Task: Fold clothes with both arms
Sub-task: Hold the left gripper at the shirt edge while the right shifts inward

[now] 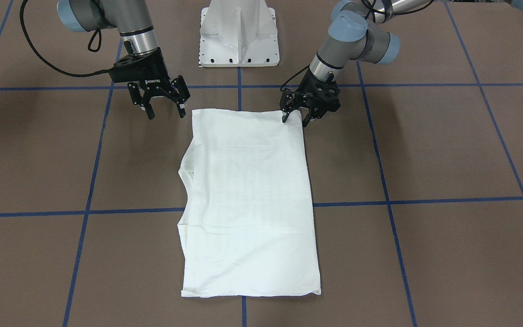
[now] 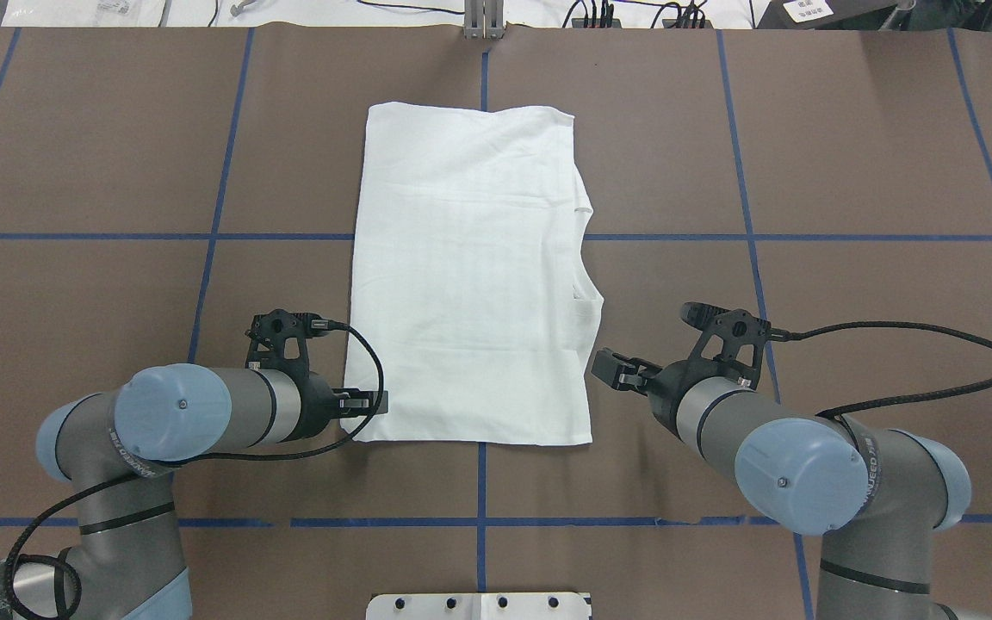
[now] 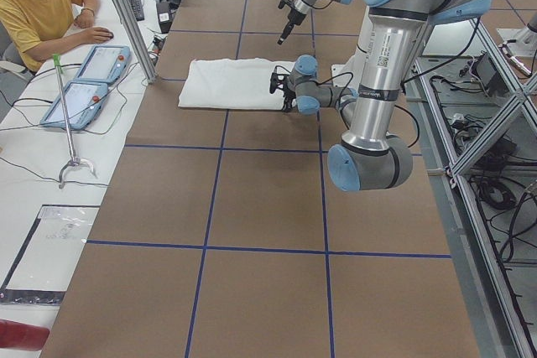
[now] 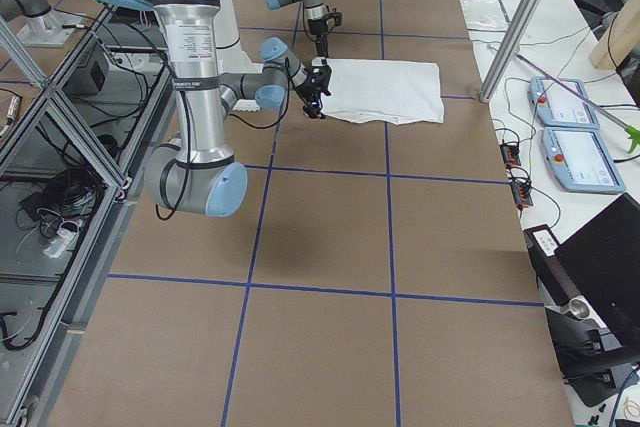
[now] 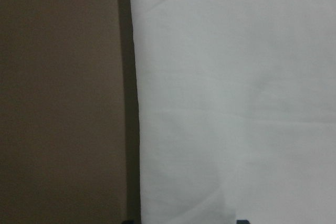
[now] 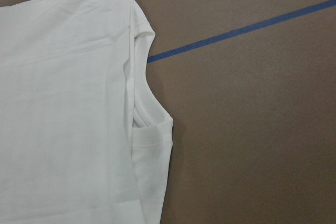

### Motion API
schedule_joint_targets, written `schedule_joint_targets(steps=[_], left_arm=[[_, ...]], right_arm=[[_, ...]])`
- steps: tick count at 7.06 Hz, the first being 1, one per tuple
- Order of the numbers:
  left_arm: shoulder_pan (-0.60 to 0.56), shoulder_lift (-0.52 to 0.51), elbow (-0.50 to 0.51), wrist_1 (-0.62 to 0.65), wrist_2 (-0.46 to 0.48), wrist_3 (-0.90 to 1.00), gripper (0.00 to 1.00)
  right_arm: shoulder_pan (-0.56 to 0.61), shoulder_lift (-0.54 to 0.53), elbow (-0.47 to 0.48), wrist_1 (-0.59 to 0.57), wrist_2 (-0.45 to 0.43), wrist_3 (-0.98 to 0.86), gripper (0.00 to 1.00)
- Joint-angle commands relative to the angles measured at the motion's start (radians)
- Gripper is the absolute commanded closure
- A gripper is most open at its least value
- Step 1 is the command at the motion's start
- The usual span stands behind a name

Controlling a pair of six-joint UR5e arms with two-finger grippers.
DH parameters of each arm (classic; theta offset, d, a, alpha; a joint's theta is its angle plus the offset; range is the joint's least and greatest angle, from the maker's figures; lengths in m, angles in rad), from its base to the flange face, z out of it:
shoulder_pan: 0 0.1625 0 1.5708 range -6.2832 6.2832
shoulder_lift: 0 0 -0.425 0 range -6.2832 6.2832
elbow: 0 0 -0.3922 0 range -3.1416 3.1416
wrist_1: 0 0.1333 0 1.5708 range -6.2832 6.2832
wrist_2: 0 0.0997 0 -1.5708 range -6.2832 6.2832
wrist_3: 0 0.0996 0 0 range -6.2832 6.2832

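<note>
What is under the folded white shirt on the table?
Under the shirt lies the brown table; a blue tape line runs in beneath one side and comes out the other. Tucked layers show at one edge. Anything else beneath or between layers is covered.

— How many garments on the tabletop [image 2: 74, 301]?
— One; a single white T-shirt [image 2: 470, 275], at its middle.
— And arms?
— Two; a left arm [image 2: 203, 413] and a right arm [image 2: 771, 456], both at the robot's edge; each carries one gripper, so two: left gripper [image 1: 295, 121], right gripper [image 1: 166, 116].
— Anything else?
— One white pedestal [image 1: 239, 36] at that same edge; past the far edge, one panel [image 3: 101, 63], a second panel [image 3: 74, 100]; one person [image 3: 38, 6].
</note>
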Motion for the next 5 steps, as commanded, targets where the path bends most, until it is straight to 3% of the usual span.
schedule_joint_targets(steps=[1, 2, 3, 4, 5], left_arm=[[0.015, 0.0, 0.0, 0.0, 0.002, 0.0, 0.29], [0.015, 0.0, 0.0, 0.0, 0.005, 0.0, 0.35], [0.015, 0.0, 0.0, 0.0, 0.006, 0.0, 0.58], [0.015, 0.002, -0.008, 0.0, 0.006, 0.0, 1.0], [0.015, 0.002, -0.012, 0.0, 0.006, 0.0, 1.0]], right_arm=[[-0.002, -0.006, -0.001, 0.0, -0.003, 0.004, 0.0], [-0.003, -0.006, -0.001, 0.0, -0.003, 0.004, 0.0], [-0.003, -0.006, -0.001, 0.0, -0.003, 0.004, 0.0], [-0.006, -0.006, -0.002, 0.0, -0.003, 0.008, 0.0], [-0.009, -0.005, -0.002, 0.0, -0.003, 0.008, 0.0]])
